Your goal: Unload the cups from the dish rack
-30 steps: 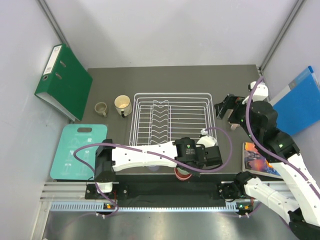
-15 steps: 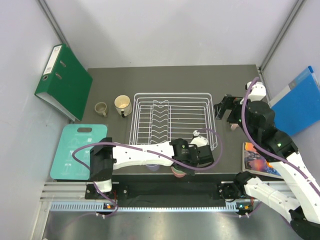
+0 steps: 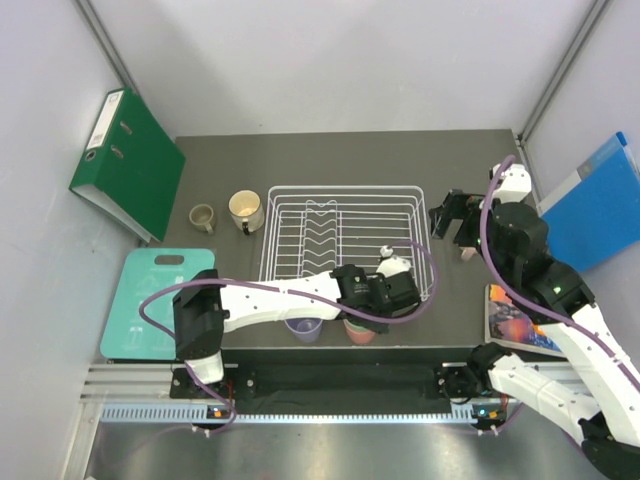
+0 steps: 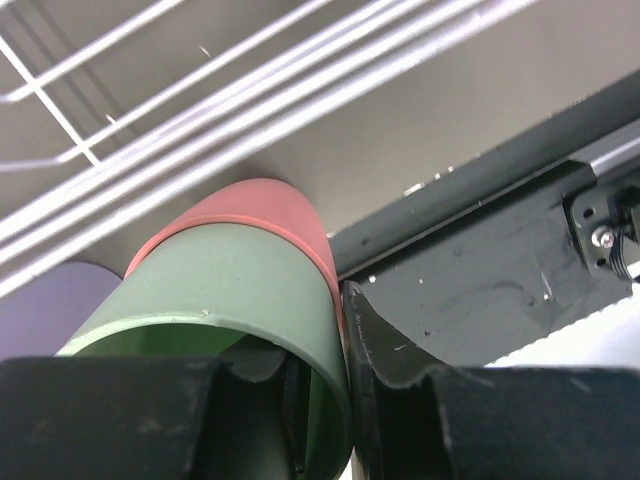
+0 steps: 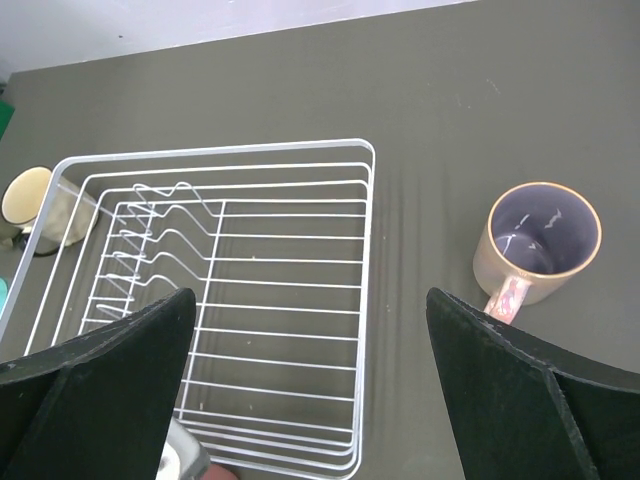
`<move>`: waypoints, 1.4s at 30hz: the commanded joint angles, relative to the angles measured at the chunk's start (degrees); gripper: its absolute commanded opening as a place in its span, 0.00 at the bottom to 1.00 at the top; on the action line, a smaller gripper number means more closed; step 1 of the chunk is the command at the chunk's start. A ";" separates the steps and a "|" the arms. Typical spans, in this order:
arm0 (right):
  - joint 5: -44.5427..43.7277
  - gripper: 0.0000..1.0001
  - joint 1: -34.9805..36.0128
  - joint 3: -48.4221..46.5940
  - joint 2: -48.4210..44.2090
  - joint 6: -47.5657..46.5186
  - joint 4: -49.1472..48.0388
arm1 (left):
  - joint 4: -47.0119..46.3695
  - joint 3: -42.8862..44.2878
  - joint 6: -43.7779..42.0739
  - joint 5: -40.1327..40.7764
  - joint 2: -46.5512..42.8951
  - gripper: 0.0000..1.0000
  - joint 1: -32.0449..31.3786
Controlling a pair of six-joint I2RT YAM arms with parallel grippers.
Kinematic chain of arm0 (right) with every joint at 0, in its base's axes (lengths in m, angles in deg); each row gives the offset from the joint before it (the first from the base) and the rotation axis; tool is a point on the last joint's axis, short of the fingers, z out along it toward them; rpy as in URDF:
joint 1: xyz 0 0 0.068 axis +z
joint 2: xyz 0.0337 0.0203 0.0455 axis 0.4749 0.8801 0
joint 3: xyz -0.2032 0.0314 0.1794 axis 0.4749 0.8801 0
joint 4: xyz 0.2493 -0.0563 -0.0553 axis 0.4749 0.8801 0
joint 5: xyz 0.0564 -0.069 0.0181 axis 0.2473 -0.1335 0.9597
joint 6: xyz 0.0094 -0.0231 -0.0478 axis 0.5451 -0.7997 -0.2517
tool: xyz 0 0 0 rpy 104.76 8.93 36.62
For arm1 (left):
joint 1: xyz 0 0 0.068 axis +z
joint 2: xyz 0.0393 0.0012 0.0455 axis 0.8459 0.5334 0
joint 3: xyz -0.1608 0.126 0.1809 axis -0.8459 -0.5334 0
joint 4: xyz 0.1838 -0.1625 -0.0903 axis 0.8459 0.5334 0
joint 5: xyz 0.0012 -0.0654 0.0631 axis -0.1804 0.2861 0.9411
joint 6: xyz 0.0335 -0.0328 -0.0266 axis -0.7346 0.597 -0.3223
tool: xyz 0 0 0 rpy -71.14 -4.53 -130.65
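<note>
My left gripper (image 4: 335, 330) is shut on the rim of a mint-green cup (image 4: 240, 290), one finger inside it and one outside. That cup sits nested in a pink cup (image 4: 265, 205), just in front of the white wire dish rack (image 3: 340, 188), beside a lavender tumbler (image 3: 303, 328). The rack itself shows no cups in it. Left of the rack stand a cream mug (image 3: 246, 210) and a small olive mug (image 3: 202, 217). My right gripper (image 5: 320, 400) hangs open above the rack's right edge, and a purplish mug (image 5: 540, 245) stands on the table to its right.
A green binder (image 3: 130, 160) leans at the back left, with a teal cutting board (image 3: 160, 300) in front of it. A blue folder (image 3: 600, 210) and a magazine (image 3: 515, 315) lie on the right. The black rail (image 4: 480, 270) runs along the near table edge.
My left arm has swung leftwards and towards the rack with the green and pink cups, uncovering the lavender tumbler. The right arm has barely moved.
</note>
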 commanded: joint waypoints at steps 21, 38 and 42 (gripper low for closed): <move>-0.22 0.96 0.82 0.54 -0.22 -0.50 -3.10 | 9.39 12.09 -1.34 6.77 -3.21 0.63 -1.49; -0.66 0.98 0.91 0.19 -0.92 -0.41 -2.57 | 23.28 34.07 -5.03 23.19 -4.87 0.99 -1.84; -0.66 0.99 1.08 0.80 -0.83 -0.41 -2.83 | 23.80 29.87 -3.55 31.98 -7.78 0.99 1.47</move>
